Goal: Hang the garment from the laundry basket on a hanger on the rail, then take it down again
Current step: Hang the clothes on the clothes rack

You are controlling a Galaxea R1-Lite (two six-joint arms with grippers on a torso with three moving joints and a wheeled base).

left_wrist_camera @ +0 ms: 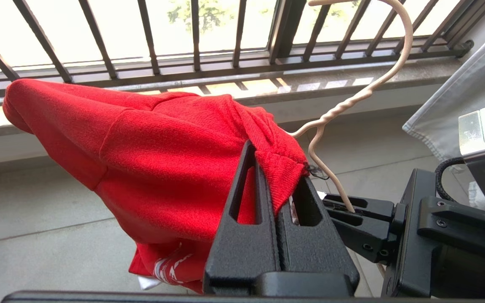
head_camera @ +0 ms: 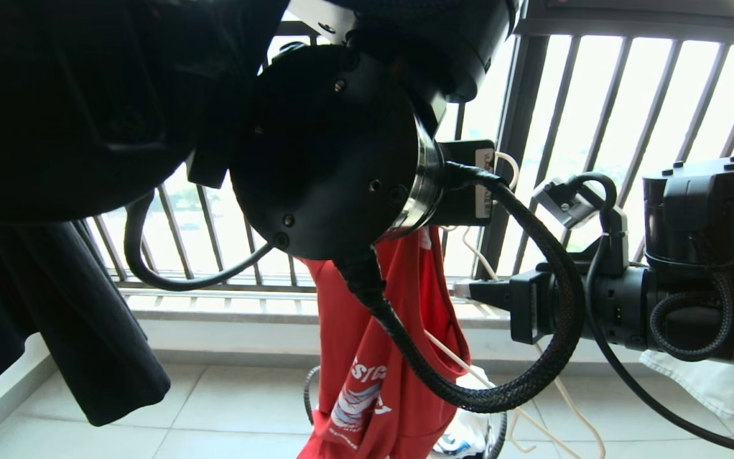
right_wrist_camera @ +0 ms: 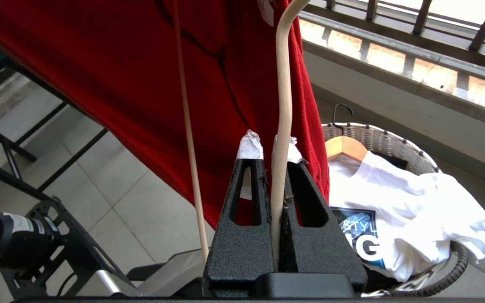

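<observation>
The garment (left_wrist_camera: pixel 150 168), the red T-shirt, hangs in mid-air in front of the dark barred window railing (head_camera: pixel 628 115), at lower centre of the head view, partly hidden behind our left arm's big black joint housing (head_camera: pixel 329 146). In the left wrist view its bunched collar sits pinched between the fingers of our left gripper (left_wrist_camera: pixel 274 168), jaws closed tight on the fabric at the centre of the frame. The hanger (left_wrist_camera: pixel 343 109), cream wire with a twisted neck, rises from just beside that pinch; its hook curls toward the upper right of that frame and we see it resting on nothing. Our right gripper (right_wrist_camera: pixel 270 155) is clamped on one wire of the hanger, at centre of the right wrist view, with white padding on the fingertips (right_wrist_camera: pixel 249 145). A second hanger wire runs down just left of the fingers, in front of the red cloth. In the left wrist view the right gripper comes in from the right edge, touching the hanger wire just beside the left one. The laundry basket (right_wrist_camera: pixel 377 139) stands on the tiled floor (right_wrist_camera: pixel 112 189) at right of the right wrist view, holding a white printed T-shirt (right_wrist_camera: pixel 411 198) and a wooden hanger (right_wrist_camera: pixel 343 147). A black garment (head_camera: pixel 55 306) hangs at left of the head view.
</observation>
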